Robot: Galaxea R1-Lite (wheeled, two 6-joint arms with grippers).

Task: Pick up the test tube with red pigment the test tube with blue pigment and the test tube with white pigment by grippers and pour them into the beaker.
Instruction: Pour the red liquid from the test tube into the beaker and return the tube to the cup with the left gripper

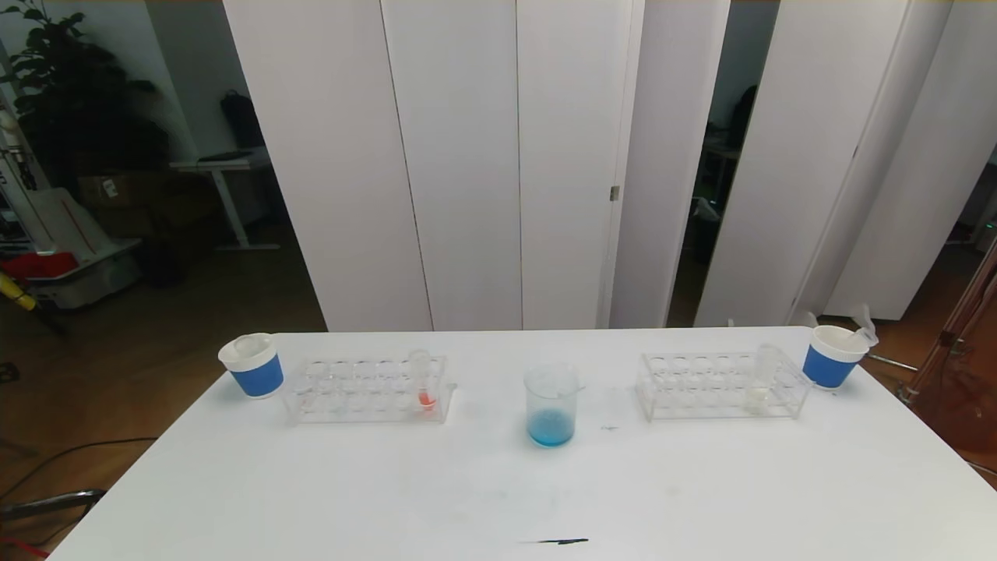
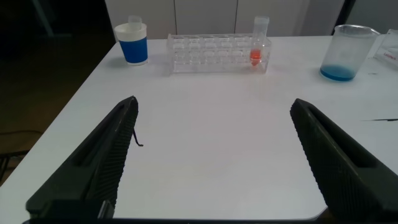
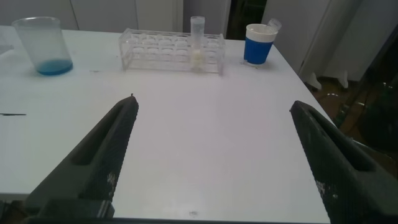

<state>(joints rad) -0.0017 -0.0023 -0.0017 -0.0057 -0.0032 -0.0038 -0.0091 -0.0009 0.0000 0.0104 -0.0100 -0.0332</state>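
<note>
Beaker [image 1: 551, 407] stands mid-table holding blue liquid, between two clear racks. Red-pigment tube [image 1: 423, 380] sits in the left rack [image 1: 366, 391], white-pigment tube [image 1: 762, 378] in the right rack [image 1: 720, 386]. Left gripper [image 2: 214, 158] and right gripper [image 3: 214, 158] hover spread wide, empty.

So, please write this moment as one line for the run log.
left claw: open, empty | right claw: open, empty | beaker: blue liquid inside | red tube: in left rack | white tube: in right rack
</note>
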